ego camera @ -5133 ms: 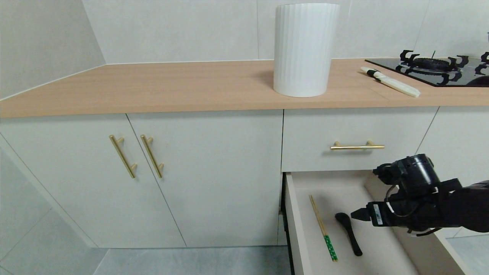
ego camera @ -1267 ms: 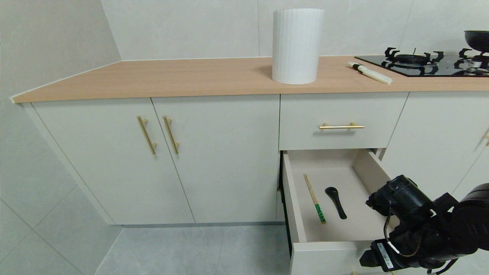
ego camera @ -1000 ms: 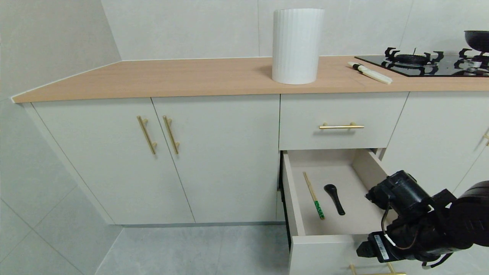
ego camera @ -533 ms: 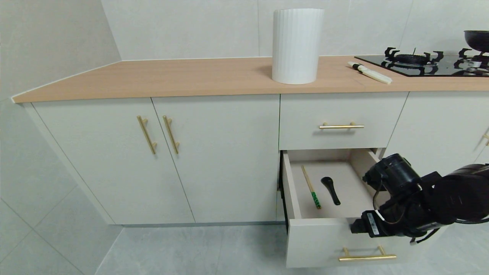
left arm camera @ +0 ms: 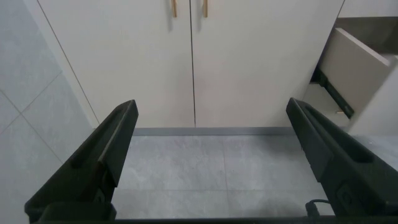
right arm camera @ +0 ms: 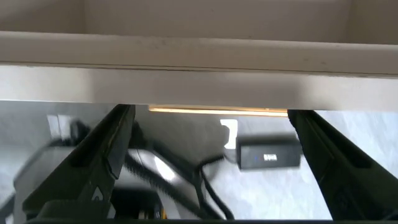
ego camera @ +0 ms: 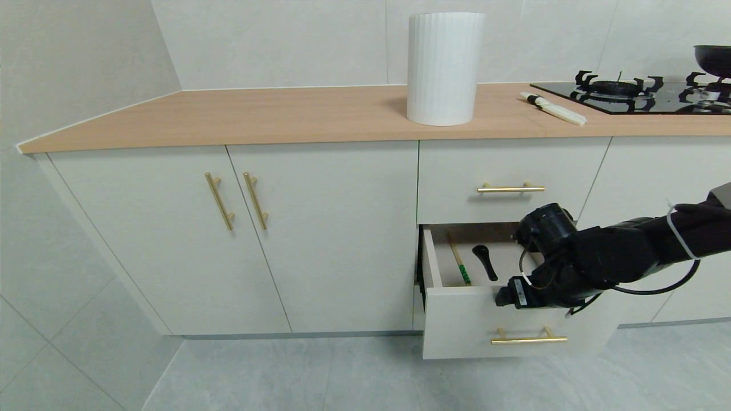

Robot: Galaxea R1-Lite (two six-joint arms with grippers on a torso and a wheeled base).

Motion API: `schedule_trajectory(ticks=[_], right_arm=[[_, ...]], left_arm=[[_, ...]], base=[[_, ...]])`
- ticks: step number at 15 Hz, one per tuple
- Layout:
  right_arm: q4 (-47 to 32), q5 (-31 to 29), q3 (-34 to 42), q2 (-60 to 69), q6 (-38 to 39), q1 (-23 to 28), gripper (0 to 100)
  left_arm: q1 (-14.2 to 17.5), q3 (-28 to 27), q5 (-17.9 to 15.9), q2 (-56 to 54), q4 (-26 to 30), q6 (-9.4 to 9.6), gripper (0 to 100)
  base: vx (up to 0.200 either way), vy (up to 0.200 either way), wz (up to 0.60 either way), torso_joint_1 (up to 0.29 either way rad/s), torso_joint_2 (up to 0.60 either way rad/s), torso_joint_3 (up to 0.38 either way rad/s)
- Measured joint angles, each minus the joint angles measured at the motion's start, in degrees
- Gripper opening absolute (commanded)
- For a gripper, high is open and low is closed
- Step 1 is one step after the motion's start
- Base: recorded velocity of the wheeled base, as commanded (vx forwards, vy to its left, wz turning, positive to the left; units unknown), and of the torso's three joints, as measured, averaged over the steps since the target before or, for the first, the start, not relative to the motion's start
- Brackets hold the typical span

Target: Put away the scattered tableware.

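Drawer (ego camera: 457,319) slid inward; spoon (ego camera: 484,261), chopsticks (ego camera: 458,265) behind right end effector (ego camera: 502,297).

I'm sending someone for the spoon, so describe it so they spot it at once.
Under the wooden counter, the lower drawer stands partly open. Inside, right of the pale chopsticks, lies the spoon: short and all black.

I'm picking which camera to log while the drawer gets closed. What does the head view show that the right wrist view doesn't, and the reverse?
Head view adds: chopsticks and a black spoon lying in the partly open drawer, plus the white canister and stove on the counter.
Right wrist view adds: the right claw with its fingers spread wide apart.
Both: the drawer's front and its gold handle.
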State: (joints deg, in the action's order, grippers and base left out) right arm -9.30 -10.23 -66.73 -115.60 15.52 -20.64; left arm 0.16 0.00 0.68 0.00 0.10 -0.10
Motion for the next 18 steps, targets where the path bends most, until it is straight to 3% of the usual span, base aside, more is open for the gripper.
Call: schedule_trajectory(ticks=[3, 6, 13, 18], right_arm=[[1.3, 0.0, -3.7, -2.8, 0.1, 0.9, 100], [9.3, -0.4, -4.4, -5.6, 0.1, 1.9, 100], [20.1, -0.7, -3.7, -9.0, 0.4, 3.5, 100], [34.6, -1.1, -1.5, -12.4, 0.2, 5.0, 100]], left_arm=[[0.0, 0.0, 0.0, 0.0, 0.0, 0.02, 100], [0.0, 0.0, 0.0, 0.0, 0.0, 0.0, 100], [0.0, 0.0, 0.0, 0.0, 0.0, 0.02, 100], [0.0, 0.0, 0.0, 0.0, 0.0, 0.02, 100]], base=[[0.0, 0.0, 0.0, 0.0, 0.0, 0.0], [0.0, 0.0, 0.0, 0.0, 0.0, 0.0], [0.0, 0.0, 0.0, 0.0, 0.0, 0.0], [0.0, 0.0, 0.0, 0.0, 0.0, 0.0]])
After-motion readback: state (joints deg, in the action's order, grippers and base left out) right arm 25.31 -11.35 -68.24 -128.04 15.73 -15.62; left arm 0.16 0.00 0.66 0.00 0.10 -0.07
